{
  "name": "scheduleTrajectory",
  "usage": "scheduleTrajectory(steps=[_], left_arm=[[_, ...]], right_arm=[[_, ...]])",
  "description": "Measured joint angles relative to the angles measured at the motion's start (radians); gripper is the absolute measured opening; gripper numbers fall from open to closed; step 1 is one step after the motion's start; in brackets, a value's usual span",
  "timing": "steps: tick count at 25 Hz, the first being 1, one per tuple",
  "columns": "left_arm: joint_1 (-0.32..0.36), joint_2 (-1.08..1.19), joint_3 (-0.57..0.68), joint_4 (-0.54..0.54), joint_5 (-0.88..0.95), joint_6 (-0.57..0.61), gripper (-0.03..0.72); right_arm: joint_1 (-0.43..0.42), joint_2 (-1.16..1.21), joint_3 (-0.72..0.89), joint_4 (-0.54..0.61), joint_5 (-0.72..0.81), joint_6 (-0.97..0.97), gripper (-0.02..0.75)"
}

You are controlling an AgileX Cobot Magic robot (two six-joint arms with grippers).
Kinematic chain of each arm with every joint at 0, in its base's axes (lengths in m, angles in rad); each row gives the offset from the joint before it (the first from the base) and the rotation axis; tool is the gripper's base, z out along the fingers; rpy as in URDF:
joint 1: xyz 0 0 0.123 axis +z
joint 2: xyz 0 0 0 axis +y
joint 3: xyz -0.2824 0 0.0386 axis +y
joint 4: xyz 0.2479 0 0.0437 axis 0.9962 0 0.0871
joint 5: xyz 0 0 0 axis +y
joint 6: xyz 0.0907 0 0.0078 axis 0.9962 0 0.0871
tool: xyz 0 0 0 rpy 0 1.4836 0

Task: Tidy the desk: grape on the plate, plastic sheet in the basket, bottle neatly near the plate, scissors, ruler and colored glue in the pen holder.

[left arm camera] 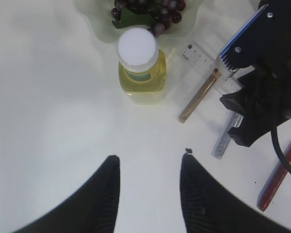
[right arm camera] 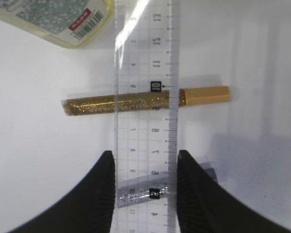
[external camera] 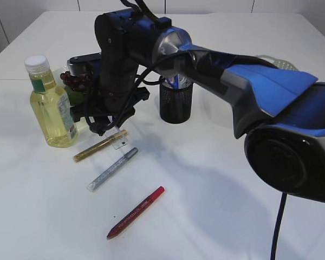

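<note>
Now the right gripper (right arm camera: pixel 141 187) pinches the thin, stiff, slippery ruler (right arm camera: pixel 145 73) by its edges, just above the gold glue (right arm camera: pixel 136 103).

gold (external camera: pixel 99 146), silver (external camera: pixel 112 169) and red glitter glue tubes (external camera: pixel 136 212), pale yellow white-capped bottle (external camera: pixel 50 103), dark purple grapes (left arm camera: pixel 148 11), black mesh holder (external camera: pixel 175 101)

My right tool (right arm camera: pixel 141 187) grips the clear ruler (right arm camera: pixel 145 73) above gold glue (right arm camera: pixel 136 103); grapes (left arm camera: pixel 148 10) plated; bottle (external camera: pixel 50 103) upright.
</note>
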Motion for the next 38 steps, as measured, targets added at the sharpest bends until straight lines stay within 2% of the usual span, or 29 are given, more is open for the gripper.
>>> scheduleTrajectory(steps=[4, 14, 24, 33, 38], left_arm=[[0.0, 0.0, 0.0, 0.0, 0.0, 0.0, 0.298], [0.0, 0.0, 0.0, 0.0, 0.0, 0.0, 0.298], [0.0, 0.0, 0.0, 0.001, 0.0, 0.0, 0.298], [0.0, 0.0, 0.0, 0.001, 0.0, 0.0, 0.298], [0.0, 0.0, 0.0, -0.001, 0.0, 0.0, 0.298]], right_arm=[[0.0, -0.014, 0.019, 0.006, 0.002, 0.0, 0.295], [0.0, -0.15, 0.239, -0.028, 0.002, -0.002, 0.294], [0.0, -0.234, 0.295, -0.02, 0.002, -0.047, 0.293], [0.007, -0.43, 0.622, -0.046, -0.002, -0.057, 0.293], [0.007, -0.61, 0.849, -0.068, -0.181, -0.057, 0.293]])
